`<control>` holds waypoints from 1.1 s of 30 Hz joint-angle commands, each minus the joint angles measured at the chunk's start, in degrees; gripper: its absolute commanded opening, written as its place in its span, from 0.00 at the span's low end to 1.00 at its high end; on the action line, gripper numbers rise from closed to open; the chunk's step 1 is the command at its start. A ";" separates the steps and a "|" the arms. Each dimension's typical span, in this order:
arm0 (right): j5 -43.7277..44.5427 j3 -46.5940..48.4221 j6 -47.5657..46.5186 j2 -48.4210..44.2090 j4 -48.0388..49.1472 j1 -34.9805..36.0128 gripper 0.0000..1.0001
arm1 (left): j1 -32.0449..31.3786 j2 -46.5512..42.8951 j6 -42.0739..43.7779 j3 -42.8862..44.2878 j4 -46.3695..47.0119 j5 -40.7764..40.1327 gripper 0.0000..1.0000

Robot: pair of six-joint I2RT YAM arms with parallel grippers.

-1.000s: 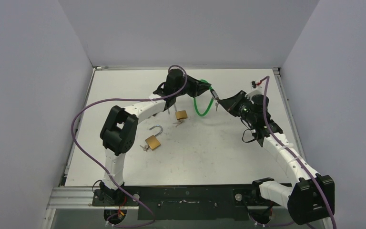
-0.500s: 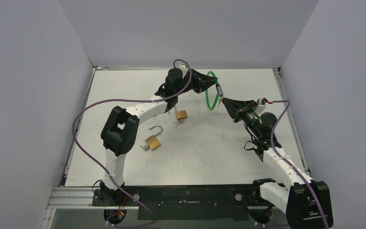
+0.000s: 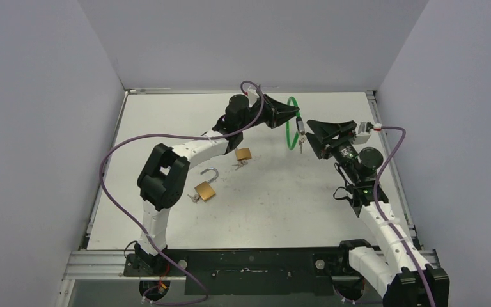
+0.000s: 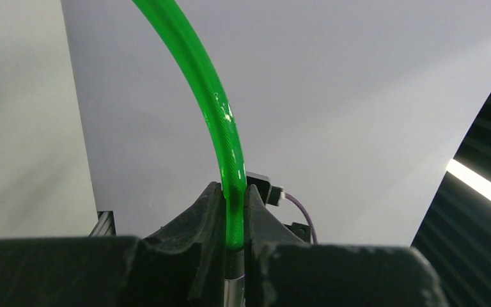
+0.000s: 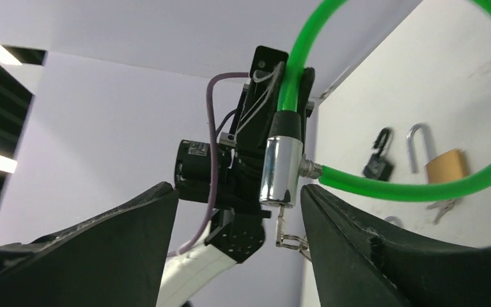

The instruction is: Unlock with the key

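A green cable lock (image 3: 288, 131) hangs in the air over the back of the table, its loop closed into a chrome cylinder (image 5: 281, 165). My left gripper (image 4: 233, 192) is shut on the green cable (image 4: 220, 115) just above that cylinder. A small key (image 5: 282, 225) sticks out of the cylinder's underside, with a key ring (image 5: 293, 241) dangling from it. My right gripper (image 5: 240, 192) is open, one finger on each side of the cylinder and key, touching neither. From above, the right gripper (image 3: 311, 135) sits just right of the key (image 3: 301, 144).
A brass padlock (image 3: 206, 189) with its shackle up lies on the table at centre left. A second brass padlock (image 3: 243, 154) lies under the left arm, and a small black padlock (image 5: 378, 165) lies beside it. White walls close in the table.
My right gripper was shut at the key and now stands open, drawn slightly back to the right. My left gripper has lifted the green lock up and rightward, turning its loop upright.
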 commanded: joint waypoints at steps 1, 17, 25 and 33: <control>4.50 7.09 -20.16 -3.37 -13.42 -0.36 0.71 | 0.47 -2.93 -1.87 2.09 5.90 1.26 0.00; -5.38 4.15 -19.16 -3.44 -6.77 -0.72 0.48 | 0.87 -3.39 -4.33 2.83 6.47 2.68 0.00; -6.21 2.89 -11.49 -0.77 -3.04 -0.72 0.11 | 0.87 -3.39 -5.70 3.09 7.44 3.11 0.00; -2.13 -4.31 17.16 2.33 19.58 -0.36 0.00 | 0.76 -3.73 -12.43 1.63 15.10 1.90 0.00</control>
